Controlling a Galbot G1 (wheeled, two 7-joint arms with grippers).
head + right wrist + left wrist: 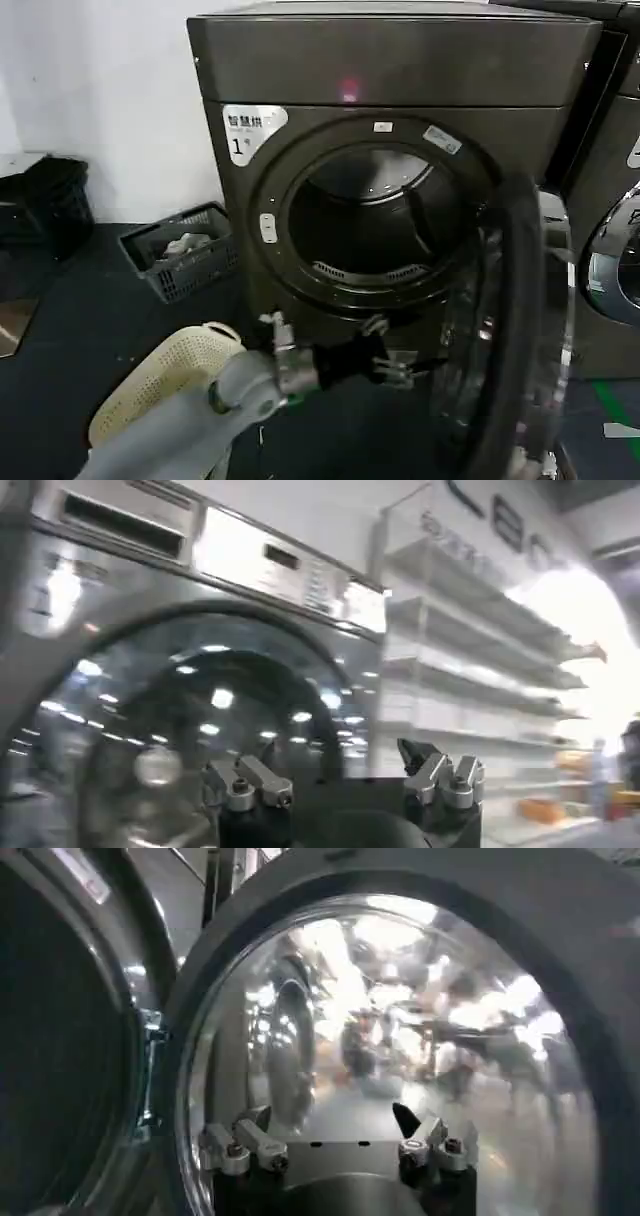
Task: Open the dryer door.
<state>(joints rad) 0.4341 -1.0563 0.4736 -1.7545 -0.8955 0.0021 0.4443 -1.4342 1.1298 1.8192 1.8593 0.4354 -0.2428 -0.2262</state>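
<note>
Dryer door (520, 330) stands swung well out on its right-side hinge, edge-on to the head camera, so the round mouth of the drum (375, 225) is fully exposed in the front of the dryer (400, 70), under the white "1" label (245, 135). By that measure the task looks essentially done; at most a little more swing, then pulling the arm clear, seems left.

The left gripper (400, 365) reaches across low in front of the machine, just left of the door's inner side. In the left wrist view the left gripper (335, 1143) has its fingers spread, with nothing between them, facing the door's glass bowl (400, 1028) at close range; whether a fingertip touches the glass cannot be told.

The right gripper (340, 780) is spread as well and holds nothing; it faces the chrome-rimmed door (180, 730) of the neighbouring machine (610, 200) on the right. A grey basket (180, 250) and a cream laundry basket (165, 375) sit on the floor to the left.
</note>
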